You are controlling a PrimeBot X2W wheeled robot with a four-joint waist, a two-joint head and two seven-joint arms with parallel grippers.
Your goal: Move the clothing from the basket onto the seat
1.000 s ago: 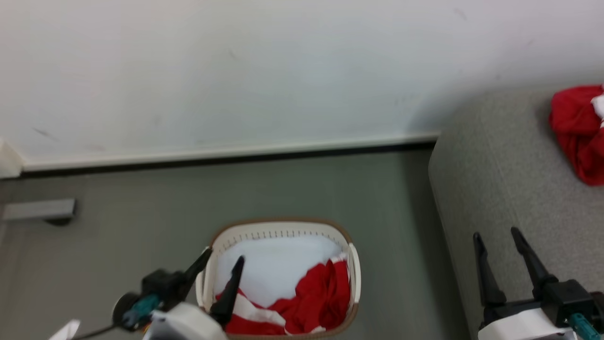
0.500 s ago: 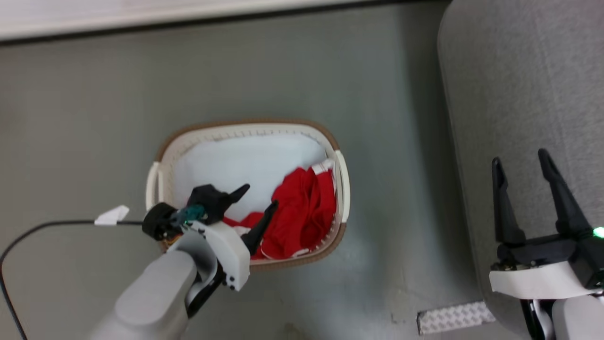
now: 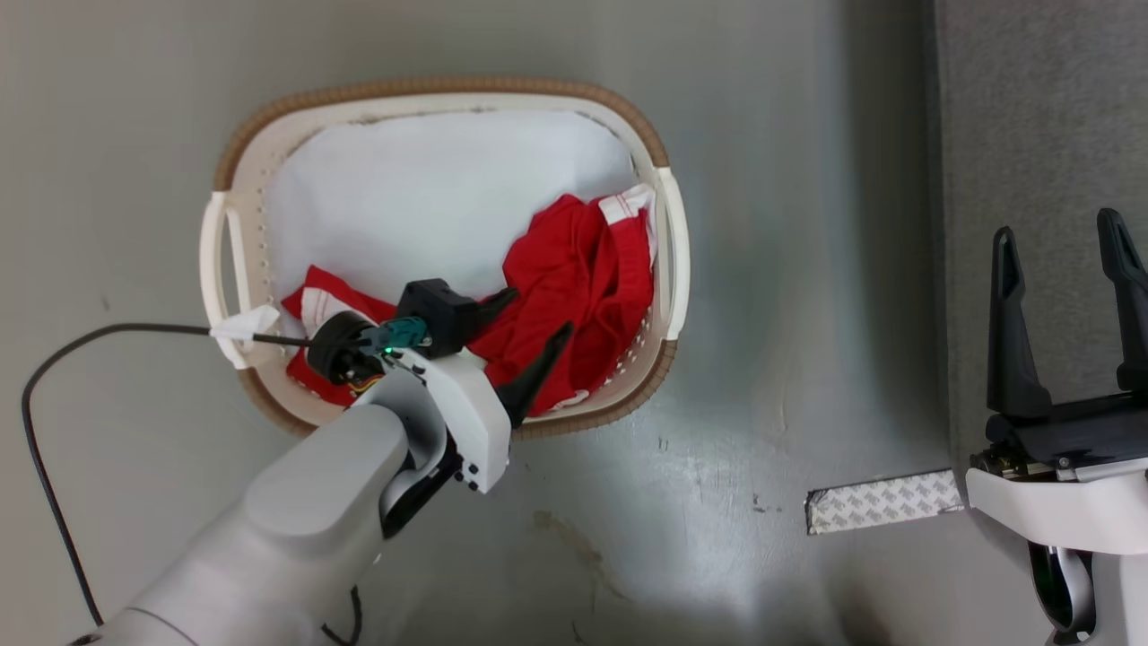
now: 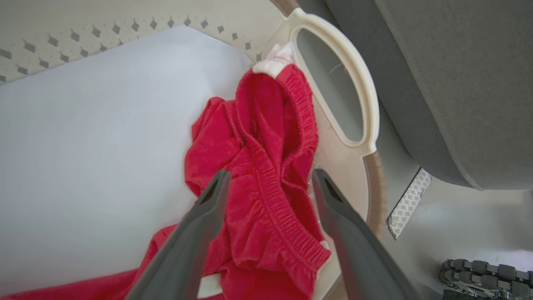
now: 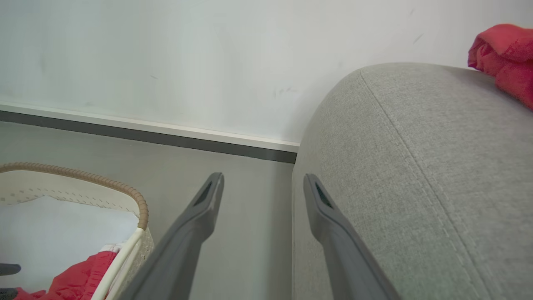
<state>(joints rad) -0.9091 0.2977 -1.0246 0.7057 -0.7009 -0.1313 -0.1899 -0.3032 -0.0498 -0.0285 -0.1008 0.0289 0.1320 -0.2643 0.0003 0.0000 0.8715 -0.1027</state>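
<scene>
Left wrist view has the left tool [image 4: 270,173] spread, its fingers hovering either side of the red clothing [image 4: 266,125] bunched against the handle wall of the basket [image 4: 366,121], nothing pinched. Beyond the basket, the right tool [image 5: 262,175] hangs spread beside the seat [image 5: 416,166], where another red garment [image 5: 499,54] lies.

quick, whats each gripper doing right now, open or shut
Left gripper: open, empty, over the clothing in the basket.
Right gripper: open, empty, near the seat.
</scene>
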